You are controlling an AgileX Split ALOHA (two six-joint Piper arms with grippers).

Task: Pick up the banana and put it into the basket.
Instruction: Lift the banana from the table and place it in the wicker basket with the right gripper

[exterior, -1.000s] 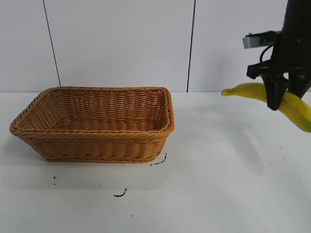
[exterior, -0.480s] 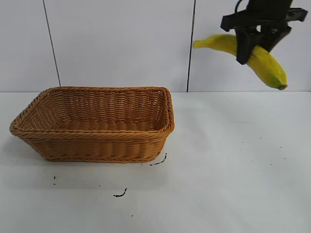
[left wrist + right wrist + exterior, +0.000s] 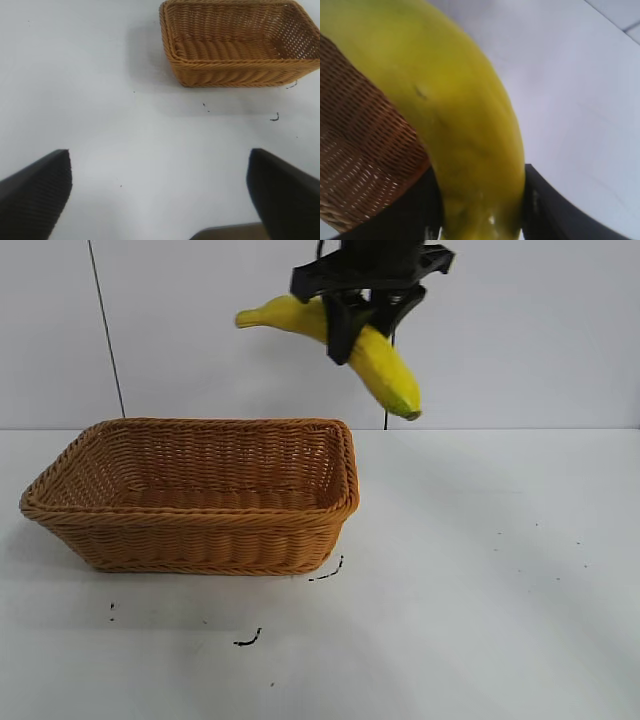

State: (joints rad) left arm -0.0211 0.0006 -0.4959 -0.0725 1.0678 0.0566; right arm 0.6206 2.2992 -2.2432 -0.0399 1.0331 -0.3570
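Note:
My right gripper (image 3: 352,328) is shut on the yellow banana (image 3: 385,370) and holds it high in the air, above the right end of the tan wicker basket (image 3: 200,530). The banana's greenish tip points down to the right, past the basket's right rim. In the right wrist view the banana (image 3: 465,125) fills the frame between my gripper (image 3: 482,205), with the basket (image 3: 355,165) below it. My left gripper (image 3: 160,195) is open and empty over bare table, well away from the basket (image 3: 240,75); the left arm does not show in the exterior view.
The white table (image 3: 480,590) carries small black marks (image 3: 248,640) in front of the basket. A pale panelled wall stands behind.
My right gripper has carried the banana up and to the left, from the table's right side to above the basket's right end.

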